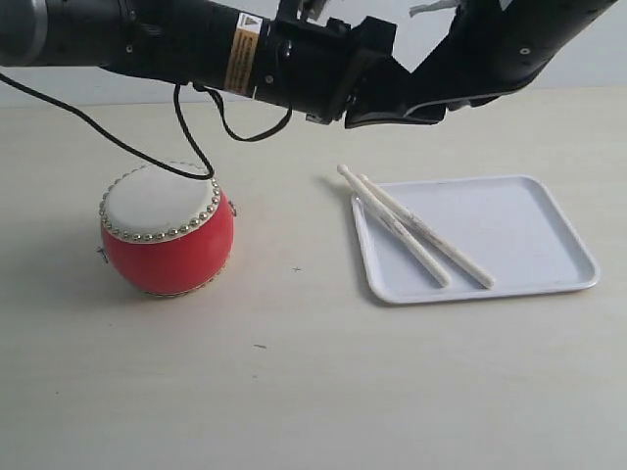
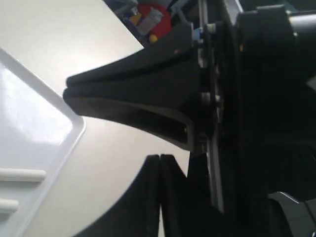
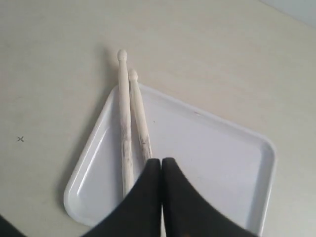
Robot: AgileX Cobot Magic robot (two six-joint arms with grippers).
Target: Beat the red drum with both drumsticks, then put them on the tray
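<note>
The red drum (image 1: 167, 250) stands on the table at the left, skin side up. On the white tray (image 1: 519, 235) at the right lie the two drumsticks (image 1: 397, 227) (image 1: 431, 235) side by side, their rounded tips poking over its far left corner. Both arms hang high above the table, the left arm (image 1: 147, 39) reaching in beside the right arm (image 1: 509, 49). My left gripper (image 2: 159, 157) is shut and empty. My right gripper (image 3: 161, 160) is shut and empty above the tray (image 3: 212, 158), over the drumsticks (image 3: 124, 128) (image 3: 139, 118). The right gripper's fingers (image 2: 128, 98) cross the left wrist view.
A black cable (image 1: 191, 147) droops from the left arm down to the drum's far rim. The pale tabletop (image 1: 294, 372) stretches in front of drum and tray. Colourful clutter (image 2: 150, 19) shows beyond the table's edge in the left wrist view.
</note>
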